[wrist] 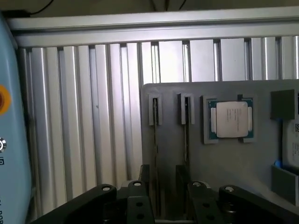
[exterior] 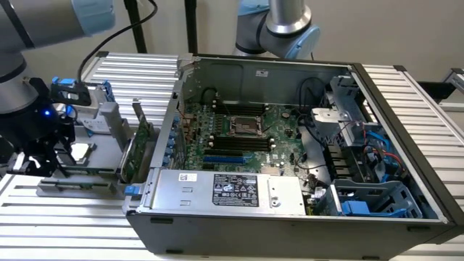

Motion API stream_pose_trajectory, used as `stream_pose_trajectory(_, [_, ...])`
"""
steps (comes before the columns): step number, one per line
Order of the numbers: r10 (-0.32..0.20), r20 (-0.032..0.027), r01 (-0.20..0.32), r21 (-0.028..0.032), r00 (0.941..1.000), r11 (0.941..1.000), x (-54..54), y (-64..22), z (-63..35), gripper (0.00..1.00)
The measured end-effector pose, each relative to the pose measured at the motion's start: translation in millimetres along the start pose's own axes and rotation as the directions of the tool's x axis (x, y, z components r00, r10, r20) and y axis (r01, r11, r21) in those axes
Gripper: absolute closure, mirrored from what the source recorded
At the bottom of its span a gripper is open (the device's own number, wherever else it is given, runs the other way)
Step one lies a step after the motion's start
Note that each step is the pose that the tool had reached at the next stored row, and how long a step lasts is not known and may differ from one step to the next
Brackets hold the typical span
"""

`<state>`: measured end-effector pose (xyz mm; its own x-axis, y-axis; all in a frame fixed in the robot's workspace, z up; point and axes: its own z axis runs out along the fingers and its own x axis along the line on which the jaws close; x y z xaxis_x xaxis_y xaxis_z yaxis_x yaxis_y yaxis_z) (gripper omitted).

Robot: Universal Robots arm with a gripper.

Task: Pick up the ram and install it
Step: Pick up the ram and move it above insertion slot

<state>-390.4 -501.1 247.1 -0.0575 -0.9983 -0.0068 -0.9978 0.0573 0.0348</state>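
wrist view looks down past the end effector (wrist: pixel 163 176) onto a grey holder (wrist: pixel 233 163) that lies on the ribbed metal tabletop (wrist: pixel 84 130). two thin sticks stand on edge in the holder's narrow slots. the ram (wrist: pixel 155 116) is the one whose line runs down into the gap between the black fingers (wrist: pixel 144 184). the second stick (wrist: pixel 186 112) stands just beside it and passes behind the other finger. the fingers are spread apart with clear space between them and grip nothing, so the ram sits seated in its slot, not yet lifted. a processor (wrist: pixel 230 119) rests in its own recess of the same holder, apart from the sticks.

exterior view puts the end effector (exterior: pixel 40 157) low over that holder at the exterior view's left, outside the open computer case (exterior: pixel 406 163), with a green expansion card (exterior: pixel 141 144) standing between the two. inside the case the long black memory slots (exterior: pixel 239 142) on the motherboard (exterior: pixel 279 128) look unfilled (as far as this angle allows).

by my reading the task is at its very start: the approach is made, but the grasp, the carry to the case and the seating are all left to do.
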Motion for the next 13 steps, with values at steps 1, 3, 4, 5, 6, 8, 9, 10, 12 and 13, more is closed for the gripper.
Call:
stream_pose_trajectory(1, [-0.003, -0.0002, 0.003, 0.0, 1.0, 1.0, 0.0, -0.1, 1.8, 0.0])
stream_pose_trajectory(3, [-0.01, -0.0004, 0.01, -0.0001, 1.0, 1.0, 0.0, -0.4, 5.6, 0.0])
stream_pose_trajectory(4, [-0.013, -0.0004, 0.013, 0.0, 0.9999, 0.9999, 0.0, -0.5, 7.4, 0.0])
stream_pose_trajectory(5, [-0.016, -0.0006, 0.016, -0.0001, 0.9999, 0.9999, 0.0, -0.6, 9.2, 0.0])
stream_pose_trajectory(6, [-0.019, -0.0006, 0.019, -0.0001, 0.9998, 0.9998, 0.0, -0.7, 11.0, 0.0])
stream_pose_trajectory(8, [-0.023, -0.0008, 0.023, -0.0001, 0.9997, 0.9997, 0.1, -0.9, 14.7, 0.0])
stream_pose_trajectory(9, [-0.025, -0.0009, 0.025, -0.0002, 0.9997, 0.9997, 0.1, -0.9, 16.5, 0.0])
stream_pose_trajectory(10, [-0.027, -0.001, 0.027, -0.0002, 0.9996, 0.9996, 0.1, -1.0, 18.3, 0.0])
stream_pose_trajectory(12, [-0.031, -0.001, 0.031, -0.0002, 0.9995, 0.9995, 0.1, -1.1, 21.9, 0.0])
stream_pose_trajectory(13, [-0.032, -0.001, 0.032, -0.0001, 0.9995, 0.9995, 0.1, -1.2, 23.7, 0.0])
